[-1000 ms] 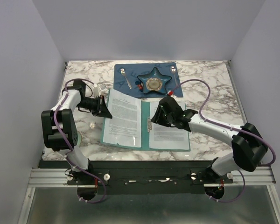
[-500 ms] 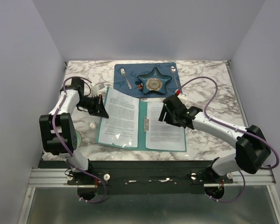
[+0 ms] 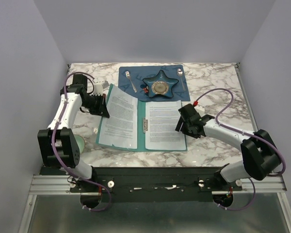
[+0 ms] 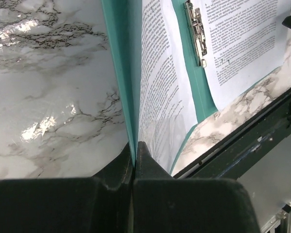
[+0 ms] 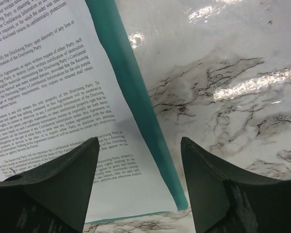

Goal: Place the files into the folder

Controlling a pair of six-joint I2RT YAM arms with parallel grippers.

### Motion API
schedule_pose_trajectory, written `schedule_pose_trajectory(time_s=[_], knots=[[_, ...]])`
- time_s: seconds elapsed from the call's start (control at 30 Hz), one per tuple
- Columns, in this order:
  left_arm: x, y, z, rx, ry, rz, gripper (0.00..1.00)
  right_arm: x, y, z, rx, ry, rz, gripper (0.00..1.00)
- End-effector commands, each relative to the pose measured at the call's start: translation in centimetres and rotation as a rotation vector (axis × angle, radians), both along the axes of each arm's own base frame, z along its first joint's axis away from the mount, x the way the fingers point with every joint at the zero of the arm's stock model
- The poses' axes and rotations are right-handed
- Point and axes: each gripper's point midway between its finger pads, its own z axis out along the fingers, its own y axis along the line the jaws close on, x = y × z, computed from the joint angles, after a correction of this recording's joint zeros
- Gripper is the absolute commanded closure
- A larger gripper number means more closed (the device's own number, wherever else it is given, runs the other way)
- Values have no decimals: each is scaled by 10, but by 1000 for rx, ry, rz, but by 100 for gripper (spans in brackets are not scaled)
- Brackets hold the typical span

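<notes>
- Top view: the folder [image 3: 141,140] lies open on the marble table [image 3: 223,92], front and centre, with its silver clip [image 3: 145,124] at the spine.
- The files [image 3: 165,125] sit inside it: one printed stack on the right half, lying flat, and another on the left half.
- The left half is tilted up off the table. The left gripper [image 3: 104,104] is at its outer edge, about midway along.
- The right gripper [image 3: 183,125] is over the folder's right edge.
- A dark blue placemat [image 3: 172,72] with a star dish [image 3: 160,85] lies behind the folder, touching it.
- Left wrist view: the left gripper [image 4: 134,151] has its fingers [image 4: 148,167] pressed together on the thin teal edge of the folder [image 4: 119,58], pinching it.
- The cover rises steeply from the table [image 4: 43,87].
- Files [image 4: 157,82] lean against the cover's inner face. The clip [image 4: 196,31] and the flat right-hand stack lie beyond.
- Right wrist view: the right gripper [image 5: 139,141] has its fingers [image 5: 72,179] spread wide, with nothing between them.
- Below the gap runs the folder's [image 5: 131,87] teal border. Files [image 5: 48,97] lie to one side and bare table [image 5: 223,73] to the other.
- I cannot tell whether the fingertips touch the paper.
</notes>
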Motion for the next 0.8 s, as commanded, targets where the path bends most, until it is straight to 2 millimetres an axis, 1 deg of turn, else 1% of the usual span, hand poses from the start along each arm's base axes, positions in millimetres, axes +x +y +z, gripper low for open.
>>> schedule_pose_trajectory(time_s=[0.0,0.17,0.2,0.3,0.43,0.5,0.53,0.6,0.67,0.73,0.77], knots=[[-7,-1,3,77,-14,-17,100,2,4,-13,12,8,9,24],[-12,10,-1,172,-21,-16,100,4,1,-20,-16,10,21,24],[-14,5,-2,192,-27,-42,100,4,1,-20,-18,7,24,24],[-15,11,-3,240,-36,-43,100,4,1,-23,-14,11,30,24],[-18,11,-1,273,-50,-59,100,3,6,-25,9,6,46,24],[-20,6,-1,276,-49,-75,100,5,12,-25,39,-3,62,24],[-23,-1,-2,290,-50,-100,100,6,14,-25,48,-6,66,25],[-27,-8,-2,304,-52,-120,100,9,20,-25,74,-15,78,25],[-32,-19,0,308,-57,-143,100,8,26,-28,98,-5,92,28],[-34,-28,4,300,-63,-156,100,2,26,-35,113,9,89,29],[-36,-37,7,291,-61,-163,100,1,31,-37,139,11,96,30]])
